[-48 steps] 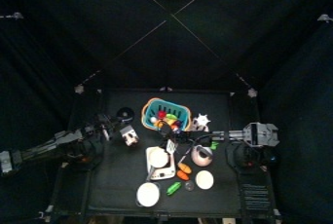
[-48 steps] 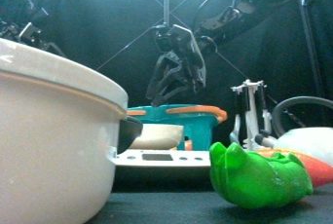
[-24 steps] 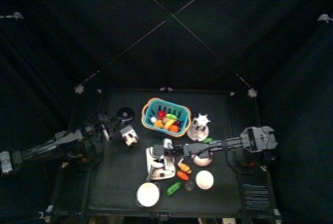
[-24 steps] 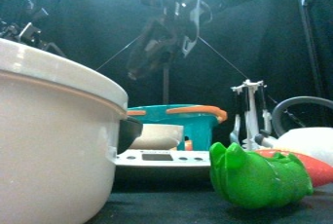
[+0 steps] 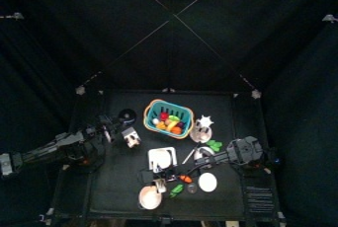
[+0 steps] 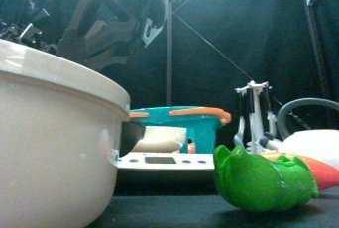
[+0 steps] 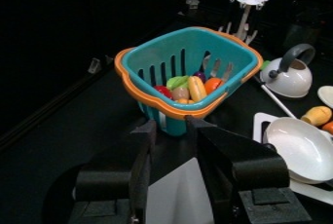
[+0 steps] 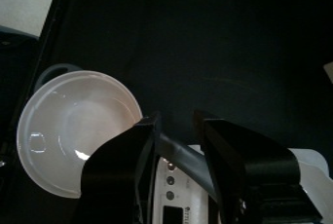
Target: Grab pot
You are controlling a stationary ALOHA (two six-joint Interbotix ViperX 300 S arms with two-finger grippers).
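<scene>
The pot (image 5: 200, 156) is easy to make out from above: it sits a little left of the desk's (image 5: 106, 177) middle, just beside the white scale (image 5: 162, 157), near the front edge. The right tool (image 8: 172, 135) has its jaws apart and empty, above the scale and a white plate (image 8: 76, 130). The left tool (image 7: 174, 142) rests with its jaws apart, facing the teal basket (image 7: 182, 57).
</scene>
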